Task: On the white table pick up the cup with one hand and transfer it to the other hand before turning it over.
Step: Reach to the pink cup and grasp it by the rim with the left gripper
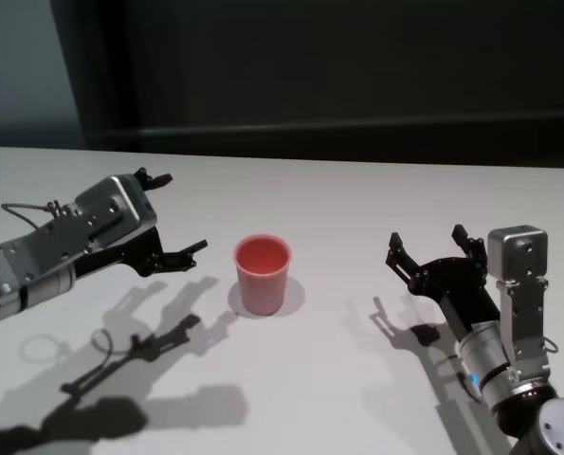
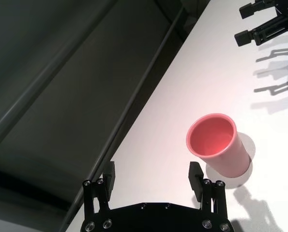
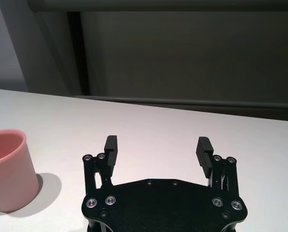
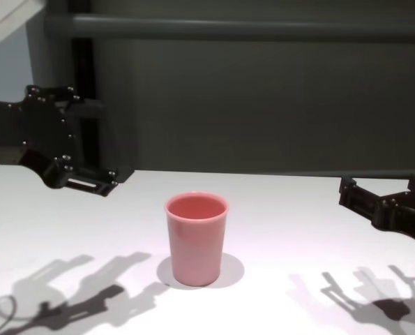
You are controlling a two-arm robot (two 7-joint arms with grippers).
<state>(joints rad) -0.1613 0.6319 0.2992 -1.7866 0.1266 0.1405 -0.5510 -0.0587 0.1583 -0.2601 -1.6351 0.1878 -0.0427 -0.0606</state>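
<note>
The cup (image 1: 263, 273) stands upright, mouth up, near the middle of the head view on the white table (image 1: 357, 209), with bare tabletop on every side of it: a clear gap toward each arm, open surface toward the table's far edge across the upper part of the frame, and more open surface toward the bottom of the frame. The left gripper (image 1: 172, 213) hangs above the table at the left of the frame, just beside the cup but apart from it, its 2 fingers spread wide and pointing toward the cup with nothing between them. The right gripper (image 1: 428, 246) sits at the lower right of the frame, well apart from the cup, also spread wide and holding nothing. In the chest view the cup (image 4: 196, 237) is at centre, with the left gripper (image 4: 68, 167) higher at the left and the right gripper (image 4: 385, 202) low at the right edge. The tabletop is plain matte white and carries only the soft shadows of the arms and the cup. Behind the far edge is a dark wall with a horizontal ledge. The cup is salmon pink, smooth, tapering to its base, with a rolled rim, no handle and nothing inside it.
</note>
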